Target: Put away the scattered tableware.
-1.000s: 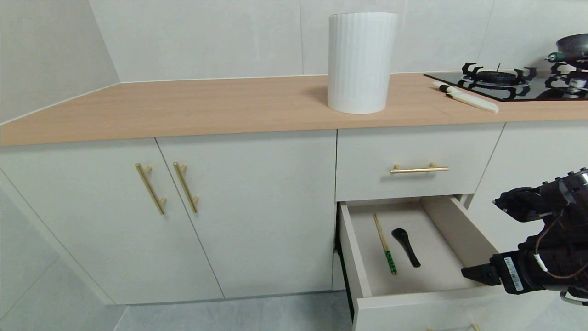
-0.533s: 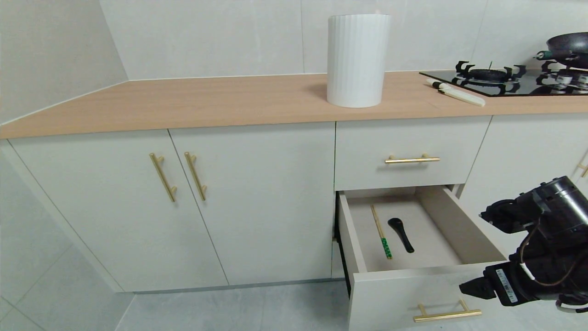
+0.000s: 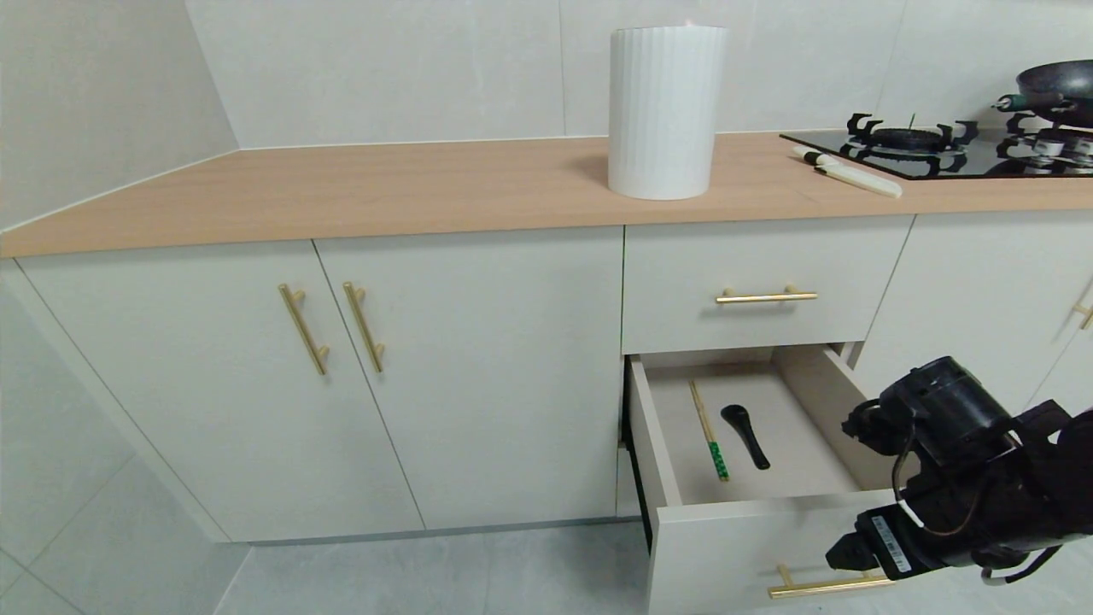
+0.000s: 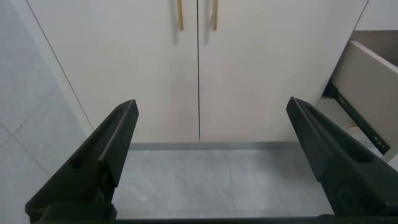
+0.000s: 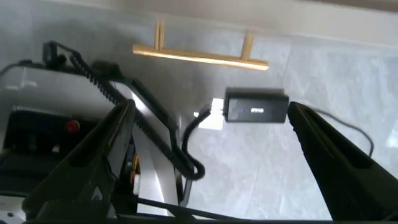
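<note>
Right arm point(image 3: 956, 478): lower right of the head view, black and cabled, low in front of the open drawer point(image 3: 662, 478), its tip beside the drawer's handle point(image 3: 824, 585).
Right gripper point(image 5: 211, 107): jaws spread wide, nothing between them; it faces the brass bar handle and grey floor tiles.
Left gripper point(image 4: 211, 104): jaws released and empty, pointing at the base of the pale cabinet doors point(image 4: 199, 74).
Drawer: lower of two, pulled out; smooth matt beige walls.
Chopsticks point(image 3: 709, 431): a thin pale wooden pair with green patterned tips, lying flat on the drawer floor.
Spoon point(image 3: 747, 436): glossy black with a round bowl, just beside the chopsticks, apart from them.
Knife point(image 3: 850, 175): cream blade, on the wood-grain countertop point(image 3: 384, 188) beside the hob point(image 3: 939, 154).
Canister point(image 3: 666, 111): white ribbed cylinder, upright on the countertop.
</note>
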